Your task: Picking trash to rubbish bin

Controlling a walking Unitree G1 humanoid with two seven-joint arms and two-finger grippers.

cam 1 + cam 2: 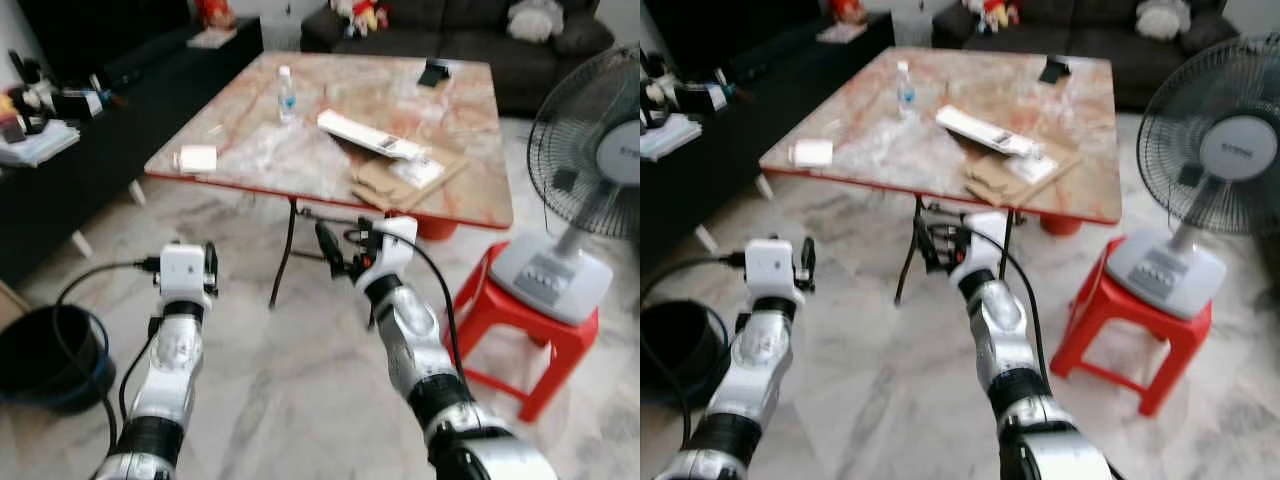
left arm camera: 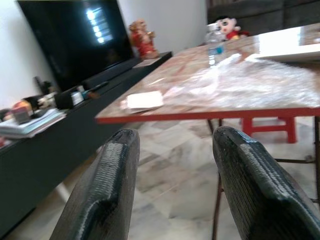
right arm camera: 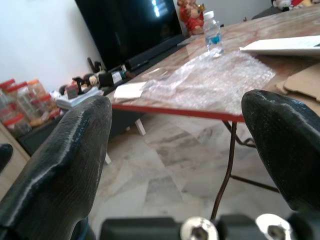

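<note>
On the marble-patterned table (image 1: 470,120) lie a sheet of clear bubble wrap (image 1: 255,140), a small plastic bottle (image 1: 286,93), a white folded paper (image 1: 197,158), a flat white box (image 1: 368,135) and brown cardboard pieces (image 1: 400,180). A black rubbish bin (image 1: 40,355) stands on the floor at my lower left. My left gripper (image 1: 195,250) is raised before the table's near edge, open and empty. Beside it, my right gripper (image 1: 335,250) is open too, raised before the table edge, holding nothing. The bubble wrap (image 3: 215,75) lies ahead of its fingers.
A standing fan (image 1: 600,150) rests on a red stool (image 1: 530,330) at my right. A low black cabinet (image 1: 90,160) with clutter runs along the left, under a dark TV (image 2: 70,35). A dark sofa (image 1: 450,30) lies beyond the table. Marble floor spreads in front.
</note>
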